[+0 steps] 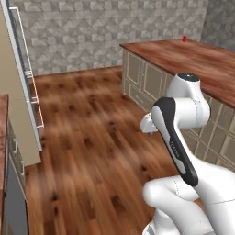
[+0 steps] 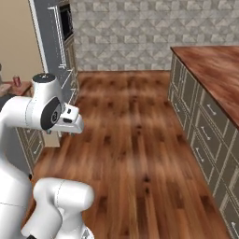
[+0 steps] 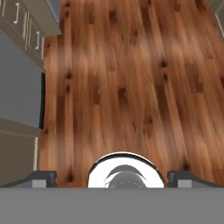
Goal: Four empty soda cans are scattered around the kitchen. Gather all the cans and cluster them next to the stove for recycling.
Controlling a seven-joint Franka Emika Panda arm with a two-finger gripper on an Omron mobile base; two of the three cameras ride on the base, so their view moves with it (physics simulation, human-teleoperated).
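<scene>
- On the far end of the wooden island counter (image 1: 193,57), well apart from us, stands one small red soda can (image 1: 184,39), upright as far as we can tell at that size.
- Across the aisle from that island counter, on the counter beside the tall grey fridge, we see a second small reddish can (image 2: 17,81) in the right base view; it is too small for us to say more about it.
- We see no other cans, so we judge that at most two of the four are located from this spot.
- We cannot make out a black cooktop with ring burners, so we cannot say whether any can already sits beside the stove.
- Our gripper (image 3: 112,175) hangs over the bare wooden floor (image 3: 131,78), between the island counter and the opposite cabinets; its fingertips (image 3: 41,177) stand spread wide at the two sides of the hand view, with nothing between them.
- We judge the gathering barely begun: nothing is held and no cluster is visible.
- What remains, as we read it, is to drive to a can, most likely the one on the island counter, grasp it, carry it to the stove, then repeat for the rest.
</scene>
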